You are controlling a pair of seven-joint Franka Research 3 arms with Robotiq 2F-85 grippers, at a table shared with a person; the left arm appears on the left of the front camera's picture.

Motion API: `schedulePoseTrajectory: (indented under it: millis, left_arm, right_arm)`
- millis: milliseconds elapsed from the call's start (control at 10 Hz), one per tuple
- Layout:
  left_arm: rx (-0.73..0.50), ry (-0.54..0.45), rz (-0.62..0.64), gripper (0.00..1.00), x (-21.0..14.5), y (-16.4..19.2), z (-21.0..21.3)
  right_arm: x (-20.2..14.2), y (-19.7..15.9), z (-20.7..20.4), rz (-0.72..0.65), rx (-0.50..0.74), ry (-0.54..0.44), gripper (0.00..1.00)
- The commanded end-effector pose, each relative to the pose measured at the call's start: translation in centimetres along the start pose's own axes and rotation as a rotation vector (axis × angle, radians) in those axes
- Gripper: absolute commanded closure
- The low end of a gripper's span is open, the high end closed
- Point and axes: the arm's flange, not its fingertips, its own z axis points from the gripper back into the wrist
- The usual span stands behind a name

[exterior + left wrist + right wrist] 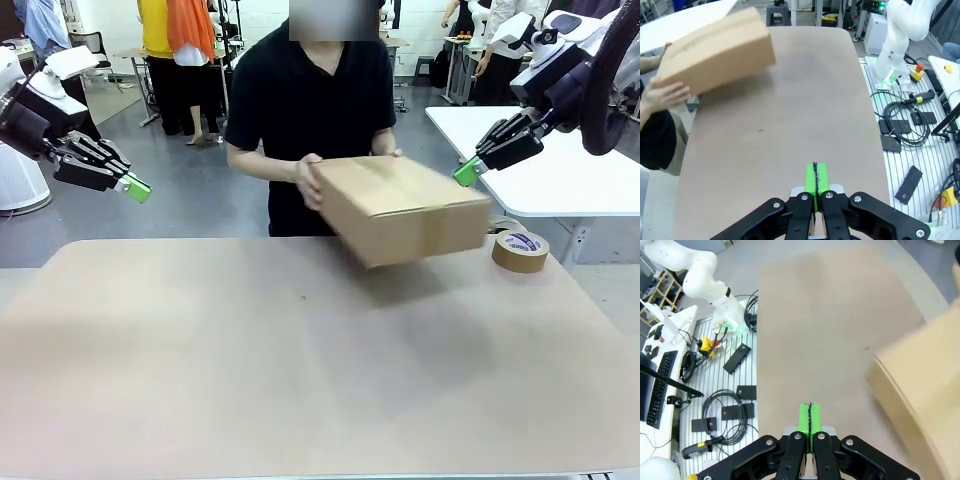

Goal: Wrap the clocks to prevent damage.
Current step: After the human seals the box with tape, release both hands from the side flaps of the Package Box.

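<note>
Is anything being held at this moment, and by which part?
Neither gripper holds anything: left gripper and right gripper are shut on nothing. The person's hands hold the cardboard box by its ends.

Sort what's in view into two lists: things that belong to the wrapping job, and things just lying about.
Job:
- cardboard box, held by the person's hands over the table
- roll of brown tape

Lying about:
- cables and black plates beside the table
- white table behind

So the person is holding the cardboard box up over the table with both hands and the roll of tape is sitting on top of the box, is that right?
Not quite. The person does hold the cardboard box above the table with both hands, but the roll of brown tape lies on the table beside the box, not on it. The front view shows this.
</note>
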Motion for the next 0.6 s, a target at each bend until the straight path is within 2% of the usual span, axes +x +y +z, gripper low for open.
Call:
schedulePoseTrajectory:
  millis: [0,100,200,300,400,500]
  left_arm:
    - [-0.012,0.012,-0.005,0.40,0.4,-0.8,-0.1]
    - [-0.011,0.015,0.000,0.00,0.4,-1.0,-0.2]
    - [-0.017,0.026,0.000,0.37,0.6,-1.0,0.1]
    - [-0.014,0.032,-0.001,0.00,0.6,-1.2,0.3]
    - [-0.014,0.034,0.001,0.00,0.5,-1.3,0.4]
    - [-0.018,0.032,0.003,0.00,0.4,-1.2,0.7]
  right_arm:
    - [-0.4,1.2,-0.1,0.004,0.008,-0.006,0.40]
    - [-0.6,1.2,-0.2,0.002,0.013,0.000,0.00]
    - [-0.6,0.9,-0.5,-0.001,0.019,0.001,0.00]
    - [-0.7,0.6,-0.7,-0.005,0.027,0.004,0.00]
    - [-0.8,0.4,-1.0,-0.012,0.035,0.007,0.15]
    - [-0.9,0.1,-1.2,-0.021,0.035,0.009,0.05]
